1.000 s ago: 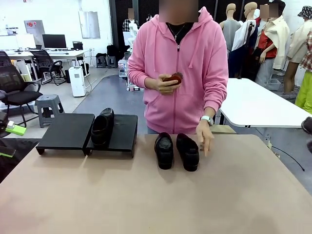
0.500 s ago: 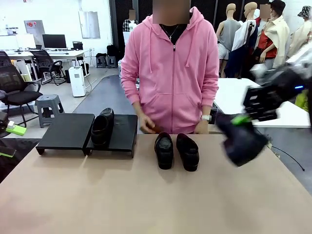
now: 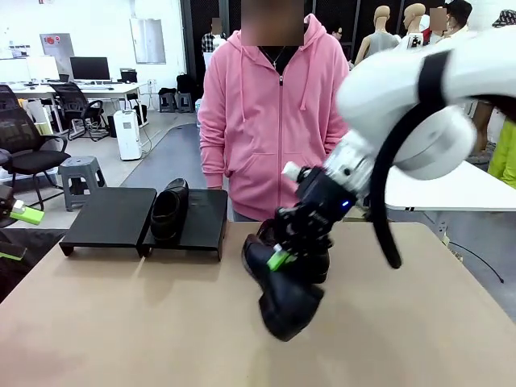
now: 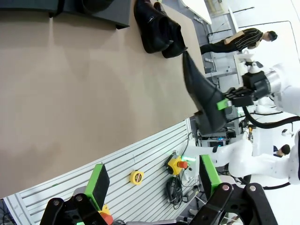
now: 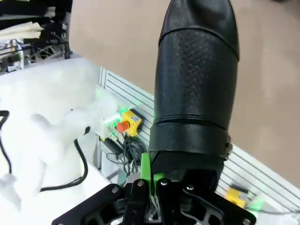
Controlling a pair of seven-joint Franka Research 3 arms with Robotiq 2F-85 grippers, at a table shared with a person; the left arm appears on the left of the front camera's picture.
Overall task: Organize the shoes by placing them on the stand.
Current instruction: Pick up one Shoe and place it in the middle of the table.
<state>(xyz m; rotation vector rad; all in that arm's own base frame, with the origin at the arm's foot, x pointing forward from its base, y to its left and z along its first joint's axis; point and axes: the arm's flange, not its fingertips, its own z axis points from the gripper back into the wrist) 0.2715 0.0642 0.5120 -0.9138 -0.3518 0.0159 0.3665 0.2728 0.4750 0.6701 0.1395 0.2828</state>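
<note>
Between the clenched fingers of the right gripper (image 3: 280, 260), a black loafer (image 3: 286, 302) hangs above the table (image 3: 121, 322), its length running out along them. The stand (image 3: 109, 216) lies leftward of that gripper and beyond, one shoe (image 3: 169, 208) on it. The left gripper (image 4: 153, 180) gapes empty.

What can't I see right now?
Front view: right gripper and held shoe cover most of the table pair; the left edge cuts off the left gripper.
Left wrist view: top edge cuts off the stand.
Right wrist view: held shoe blocks much of the table.
</note>
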